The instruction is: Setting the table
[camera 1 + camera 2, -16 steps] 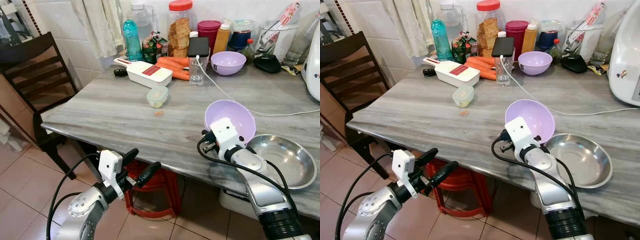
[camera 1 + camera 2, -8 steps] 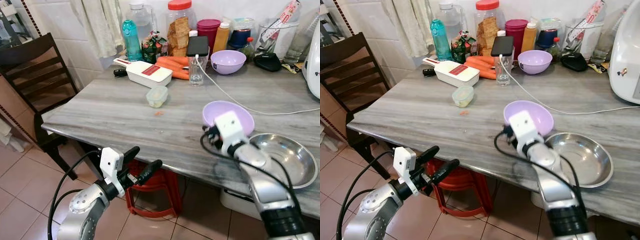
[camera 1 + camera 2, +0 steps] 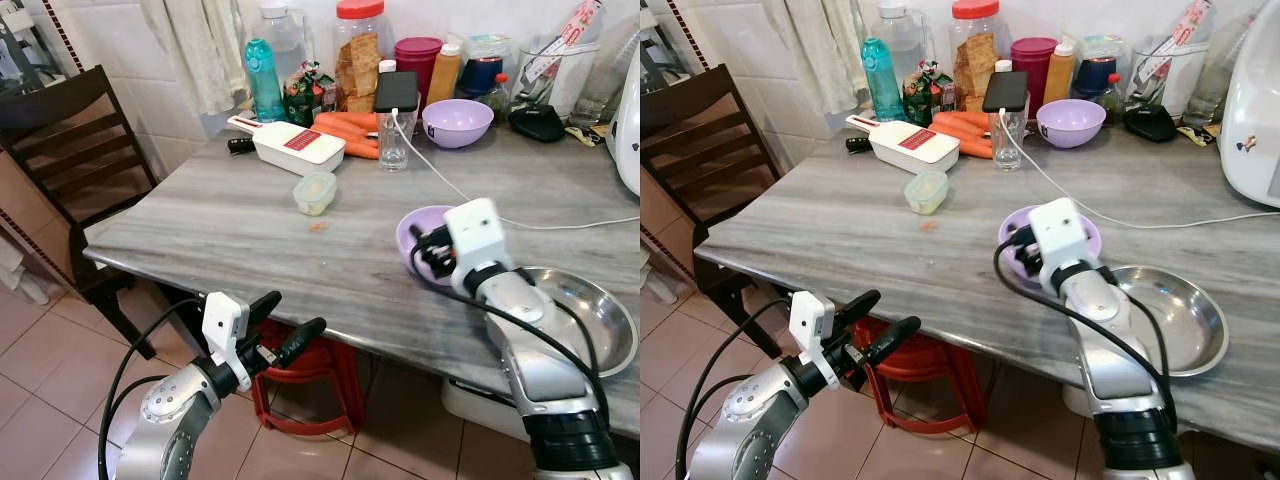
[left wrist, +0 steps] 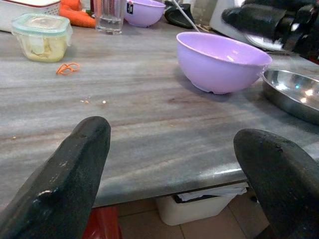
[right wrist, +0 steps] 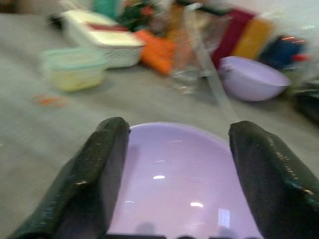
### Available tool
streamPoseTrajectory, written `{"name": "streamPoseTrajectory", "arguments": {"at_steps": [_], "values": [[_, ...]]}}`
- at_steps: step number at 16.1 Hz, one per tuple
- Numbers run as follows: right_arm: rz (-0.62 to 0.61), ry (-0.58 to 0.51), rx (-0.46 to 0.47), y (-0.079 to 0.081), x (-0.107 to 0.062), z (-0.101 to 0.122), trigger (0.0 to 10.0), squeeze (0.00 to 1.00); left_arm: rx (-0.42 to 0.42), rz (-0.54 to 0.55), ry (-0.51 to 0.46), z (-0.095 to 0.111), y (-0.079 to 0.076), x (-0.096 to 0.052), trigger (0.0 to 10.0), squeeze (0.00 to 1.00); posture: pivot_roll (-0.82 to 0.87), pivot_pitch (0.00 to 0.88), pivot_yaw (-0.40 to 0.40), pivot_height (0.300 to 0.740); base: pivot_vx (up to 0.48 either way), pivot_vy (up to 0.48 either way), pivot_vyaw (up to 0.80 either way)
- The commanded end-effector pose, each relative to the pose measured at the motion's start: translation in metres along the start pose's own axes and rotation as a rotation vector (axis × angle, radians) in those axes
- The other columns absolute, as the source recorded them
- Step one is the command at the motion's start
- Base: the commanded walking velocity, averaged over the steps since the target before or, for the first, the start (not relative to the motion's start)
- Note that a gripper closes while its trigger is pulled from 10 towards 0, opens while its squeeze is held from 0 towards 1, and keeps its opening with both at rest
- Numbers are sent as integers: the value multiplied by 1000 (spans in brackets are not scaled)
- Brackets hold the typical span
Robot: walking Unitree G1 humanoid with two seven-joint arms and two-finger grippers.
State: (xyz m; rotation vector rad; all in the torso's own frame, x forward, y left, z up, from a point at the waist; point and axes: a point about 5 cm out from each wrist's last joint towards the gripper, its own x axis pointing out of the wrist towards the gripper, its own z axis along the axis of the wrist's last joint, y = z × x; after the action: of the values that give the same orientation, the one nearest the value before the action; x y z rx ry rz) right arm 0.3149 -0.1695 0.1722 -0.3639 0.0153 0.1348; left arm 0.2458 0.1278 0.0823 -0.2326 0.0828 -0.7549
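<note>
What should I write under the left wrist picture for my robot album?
Left claw, open, hangs at the table's edge, facing a lilac bowl beside a steel dish.

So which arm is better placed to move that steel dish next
Likely the right: the right gripper is over the table by the purple bowl, beside the steel dish. The left gripper hangs just off the table edge.

Bright, even light; blurred right-wrist view

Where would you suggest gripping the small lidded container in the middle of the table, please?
Probably across its short sides, coming straight down from above. The small lidded container stands upright and apart from the white slicer box, so a top approach looks unobstructed. It looks low and squarish with rounded corners, so a claw should span its flat walls below the lid.
</note>
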Motion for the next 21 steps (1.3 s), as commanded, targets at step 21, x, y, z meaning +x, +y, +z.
{"name": "streamPoseTrajectory", "arguments": {"at_steps": [21], "values": [[-388,235,94,-10,-75,-62,10000,1000,20,-33,15,6,2,7,10000,0,-137,16,157,740,0,0,0]]}}
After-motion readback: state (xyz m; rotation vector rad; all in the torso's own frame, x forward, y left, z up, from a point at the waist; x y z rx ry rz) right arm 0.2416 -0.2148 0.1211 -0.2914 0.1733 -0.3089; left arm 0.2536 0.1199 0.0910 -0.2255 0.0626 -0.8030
